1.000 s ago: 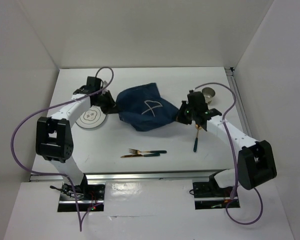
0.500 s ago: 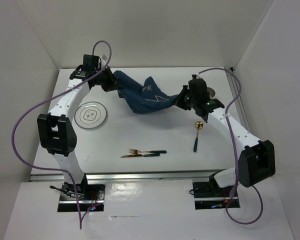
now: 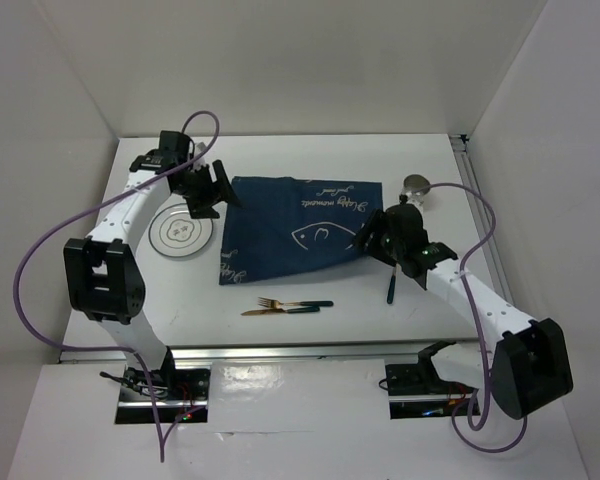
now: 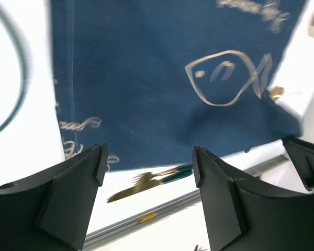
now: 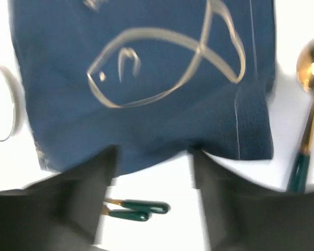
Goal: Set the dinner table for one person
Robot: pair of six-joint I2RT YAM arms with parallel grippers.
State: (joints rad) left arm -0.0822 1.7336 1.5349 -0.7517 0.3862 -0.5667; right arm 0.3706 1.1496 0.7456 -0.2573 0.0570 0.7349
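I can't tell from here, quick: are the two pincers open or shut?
Left pincer: open, holding nothing.
Right pincer: open, holding nothing.

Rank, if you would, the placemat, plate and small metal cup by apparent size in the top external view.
Largest: the placemat.
Then: the plate.
Smallest: the small metal cup, clearly smaller than the plate.

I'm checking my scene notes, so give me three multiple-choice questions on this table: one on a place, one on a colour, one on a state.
1. The plate lies: A left of the placemat; B on it; C right of it.
2. The placemat is: A red; B navy blue; C white.
3. The left gripper is: A open and empty; B shut on the placemat; C shut on the plate.
Answers: A, it sits off the cloth's left edge; B, blue in every view; A, jaws apart, nothing between.
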